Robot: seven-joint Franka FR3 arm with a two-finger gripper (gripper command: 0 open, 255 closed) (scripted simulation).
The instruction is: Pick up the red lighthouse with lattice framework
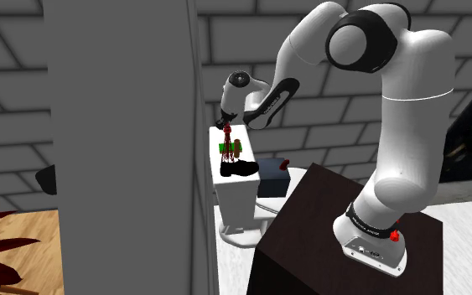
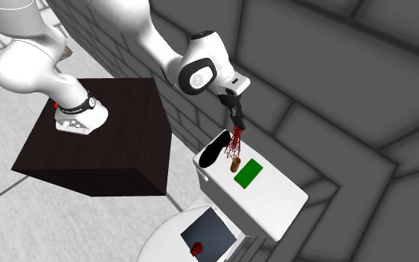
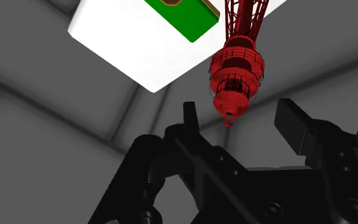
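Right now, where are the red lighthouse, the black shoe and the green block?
red lighthouse (image 3: 236,73): wrist view, on its rounded lantern head.
black shoe (image 2: 213,149): second exterior view, on its side.
green block (image 2: 249,173): second exterior view, middle of its top face.

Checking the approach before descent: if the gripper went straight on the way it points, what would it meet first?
The red lighthouse: its rounded top sits just ahead of the open gripper, roughly centred and seemingly untouched. Beyond it is the white surface it stands on.
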